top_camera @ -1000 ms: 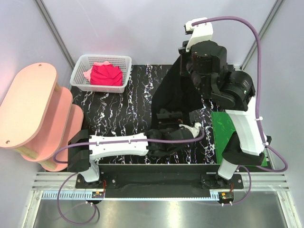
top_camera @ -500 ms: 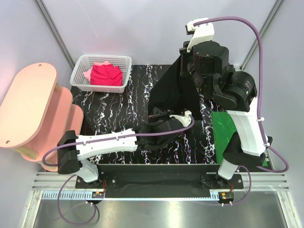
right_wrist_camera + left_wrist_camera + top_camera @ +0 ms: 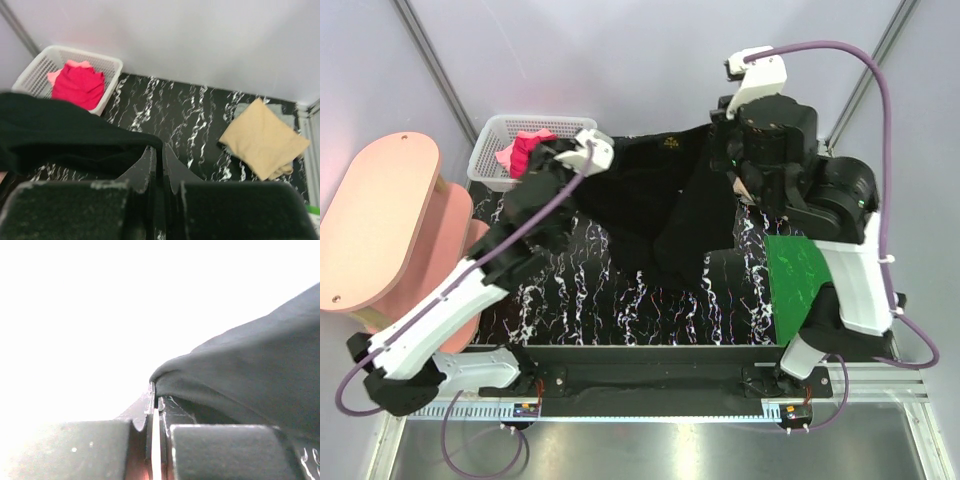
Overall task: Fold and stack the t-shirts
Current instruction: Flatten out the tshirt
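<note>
A large black t-shirt (image 3: 655, 195) hangs spread in the air between both grippers, its lower part drooping to the marble tabletop (image 3: 580, 290). My left gripper (image 3: 607, 152) is raised near the basket, shut on one corner of the black t-shirt (image 3: 240, 370). Further right, my right gripper (image 3: 723, 150) is shut on the other upper edge of the black t-shirt (image 3: 75, 130). A folded tan t-shirt (image 3: 264, 137) lies on the table at the right. Red (image 3: 527, 152) and pink (image 3: 70, 65) t-shirts sit in the basket.
The white mesh basket (image 3: 486, 160) stands at the back left. A pink tiered shelf (image 3: 380, 230) fills the left side. A green board (image 3: 800, 285) lies at the right under the right arm.
The left gripper shut on the black t-shirt low at the table's front middle, then rose toward the back left, pulling the shirt wide. The right arm lifted slightly.
</note>
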Controlling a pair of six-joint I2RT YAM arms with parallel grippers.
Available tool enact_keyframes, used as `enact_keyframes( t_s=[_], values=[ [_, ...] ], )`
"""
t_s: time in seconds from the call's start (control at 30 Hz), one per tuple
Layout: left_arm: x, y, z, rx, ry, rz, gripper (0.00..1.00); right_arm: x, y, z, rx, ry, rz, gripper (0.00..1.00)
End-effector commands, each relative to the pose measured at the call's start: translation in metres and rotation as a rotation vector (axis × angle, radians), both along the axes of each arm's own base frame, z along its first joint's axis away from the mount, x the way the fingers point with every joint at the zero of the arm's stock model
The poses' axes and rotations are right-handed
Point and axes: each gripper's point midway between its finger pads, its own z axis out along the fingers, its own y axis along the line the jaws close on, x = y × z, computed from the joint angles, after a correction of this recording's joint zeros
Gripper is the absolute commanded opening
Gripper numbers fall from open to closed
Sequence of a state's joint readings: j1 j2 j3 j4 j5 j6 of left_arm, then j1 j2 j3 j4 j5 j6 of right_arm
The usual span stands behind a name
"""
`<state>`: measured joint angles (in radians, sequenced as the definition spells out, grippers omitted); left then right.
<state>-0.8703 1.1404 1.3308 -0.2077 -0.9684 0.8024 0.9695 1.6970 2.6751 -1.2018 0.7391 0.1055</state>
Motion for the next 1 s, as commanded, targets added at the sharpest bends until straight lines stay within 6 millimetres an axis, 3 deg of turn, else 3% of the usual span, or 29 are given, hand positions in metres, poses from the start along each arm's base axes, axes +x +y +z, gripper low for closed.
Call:
enact_keyframes(
  t_s=[0.0,0.17,0.23,0.3,0.4,0.5,0.57,0.6,0.67,0.7,0.73,0.8,0.83,0.87,0.9,0.93,0.97],
  values=[
    [-0.037,0.033,0.091,-0.061,-0.158,-0.031,0.0,-0.049,-0.014,0.01,0.119,0.024,0.087,0.0],
    [-0.074,0.07,0.119,-0.022,-0.197,-0.028,0.0,-0.102,-0.035,-0.006,0.215,0.138,0.16,0.0],
    [-0.089,0.081,0.127,0.018,-0.213,-0.063,0.0,-0.118,-0.034,-0.011,0.244,0.191,0.239,0.0],
    [-0.099,0.093,0.137,0.039,-0.219,-0.056,0.0,-0.134,-0.039,-0.006,0.316,0.225,0.309,0.0],
    [-0.116,0.112,0.156,-0.003,-0.232,-0.071,0.0,-0.153,-0.045,0.017,0.425,0.21,0.414,0.0],
    [-0.125,0.13,0.176,-0.088,-0.26,-0.081,0.0,-0.157,-0.044,0.027,0.449,0.184,0.452,0.0],
    [-0.126,0.129,0.177,-0.096,-0.277,-0.108,0.0,-0.147,-0.039,0.013,0.385,0.195,0.403,0.0],
    [-0.124,0.124,0.171,-0.081,-0.273,-0.121,0.0,-0.139,-0.039,0.006,0.355,0.19,0.352,0.0],
    [-0.115,0.095,0.138,0.007,-0.239,-0.168,0.0,-0.125,-0.031,-0.01,0.284,0.199,0.286,0.0],
    [-0.111,0.084,0.124,0.022,-0.224,-0.184,0.0,-0.114,-0.036,-0.013,0.254,0.177,0.214,0.0],
    [-0.105,0.064,0.092,0.1,-0.169,-0.21,0.0,-0.107,-0.036,-0.017,0.226,0.169,0.174,0.0],
    [-0.1,0.042,0.049,0.119,-0.096,-0.269,0.0,-0.087,-0.041,-0.028,0.155,0.153,0.062,0.0],
    [-0.094,0.024,0.013,0.186,-0.04,-0.304,0.0,-0.079,-0.043,-0.034,0.136,0.162,0.029,0.0],
    [-0.091,0.017,-0.007,0.171,-0.009,-0.317,0.0,-0.066,-0.044,-0.047,0.101,0.193,-0.012,0.0],
    [-0.081,0.024,-0.022,0.174,0.014,-0.268,0.0,-0.05,-0.057,-0.058,0.09,0.227,-0.077,0.0],
    [-0.07,0.014,-0.046,0.191,0.05,-0.293,0.0,-0.04,-0.063,-0.069,0.055,0.238,-0.116,0.0],
    [-0.058,0.016,-0.054,0.167,0.057,-0.266,0.0,-0.026,-0.061,-0.095,-0.007,0.276,-0.156,0.0]
  ],
)
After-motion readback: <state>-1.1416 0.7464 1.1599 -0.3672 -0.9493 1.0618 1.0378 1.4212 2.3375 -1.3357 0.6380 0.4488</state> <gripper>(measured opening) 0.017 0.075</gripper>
